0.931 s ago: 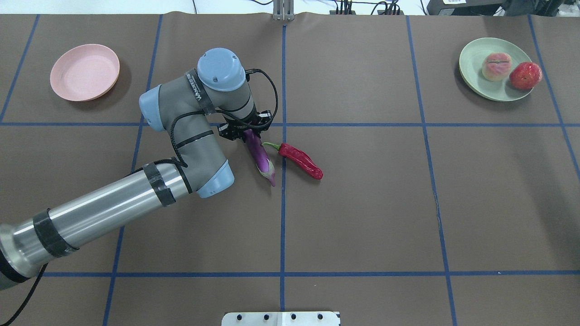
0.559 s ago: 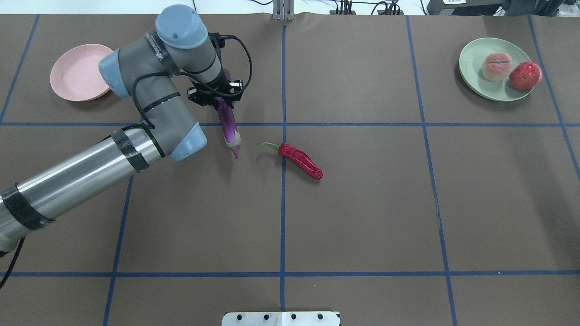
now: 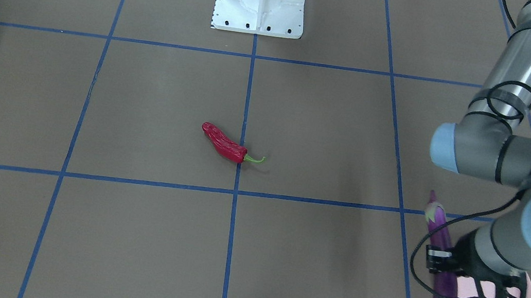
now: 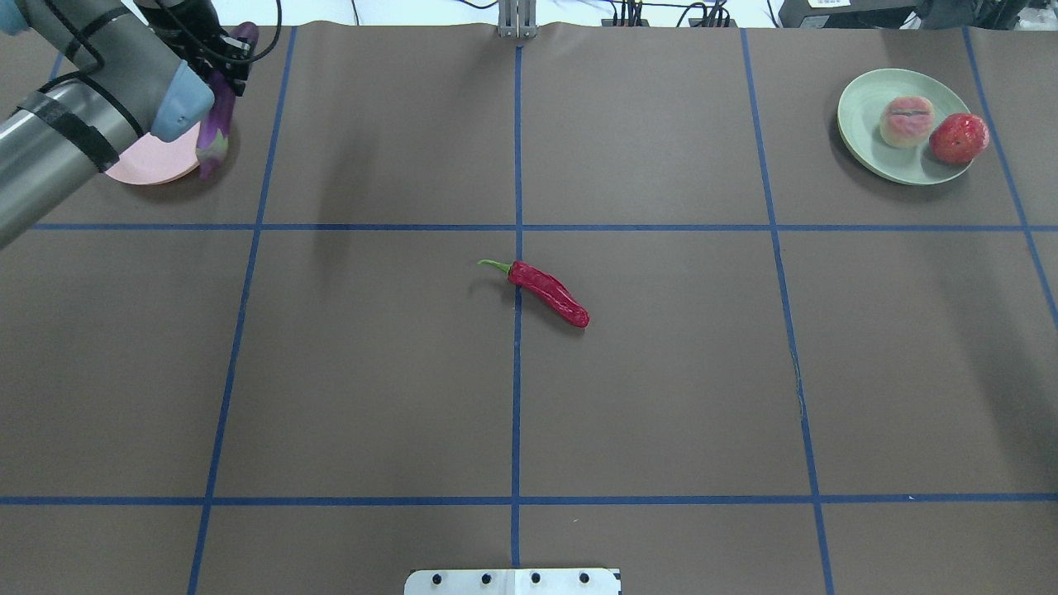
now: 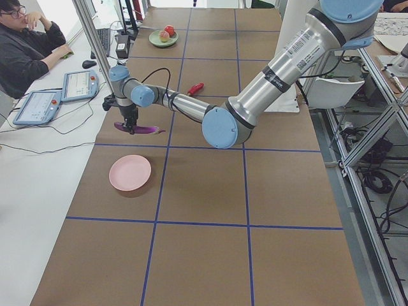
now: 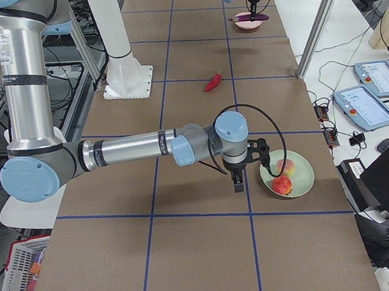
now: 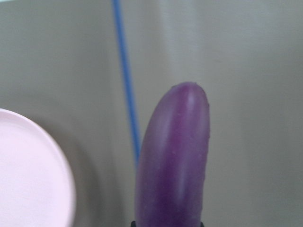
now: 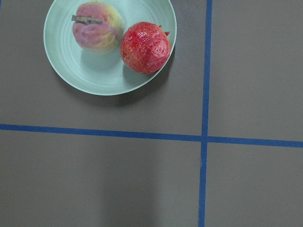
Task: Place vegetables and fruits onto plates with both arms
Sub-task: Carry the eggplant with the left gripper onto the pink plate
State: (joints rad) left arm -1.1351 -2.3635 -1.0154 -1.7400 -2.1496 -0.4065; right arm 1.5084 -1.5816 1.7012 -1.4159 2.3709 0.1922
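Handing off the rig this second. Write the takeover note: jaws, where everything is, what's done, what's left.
Left gripper: jaws shut on the eggplant, held in the air beside the pink plate, not on it.
Right gripper: near the green plate; open or shut cannot be told.
Done: peach and pomegranate lie on the green plate.
Left: set the eggplant on the pink plate, then fetch the chili pepper lying mid-table.
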